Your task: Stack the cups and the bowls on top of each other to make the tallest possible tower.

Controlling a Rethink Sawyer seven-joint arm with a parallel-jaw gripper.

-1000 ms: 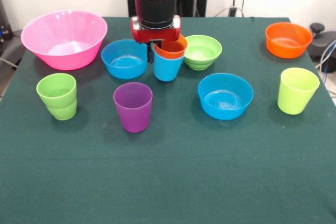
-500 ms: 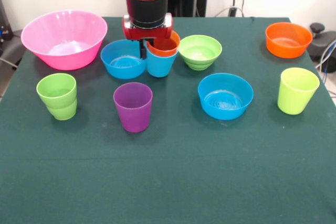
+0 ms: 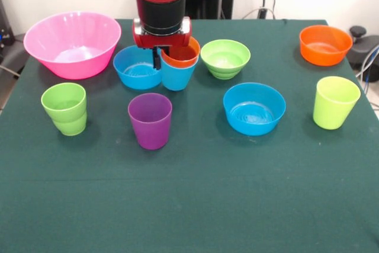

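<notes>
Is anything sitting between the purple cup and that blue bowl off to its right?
No. In the front view, only bare green tablecloth lies between the purple cup and the blue bowl.

Count: five cups — purple [image 3: 150,120], light blue [image 3: 177,76], orange [image 3: 181,53], yellow-green [image 3: 335,102], stepped green [image 3: 65,108]. Five bowls — two blue [image 3: 137,67] [image 3: 254,108], green [image 3: 225,58], orange [image 3: 324,44], pink [image 3: 72,43].

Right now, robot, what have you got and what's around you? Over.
Gripper shut on the nested orange and light blue cups, lifted. Purple cup stands empty just ahead, nothing stacked on it yet. Blue bowl close beside the held cups.
</notes>
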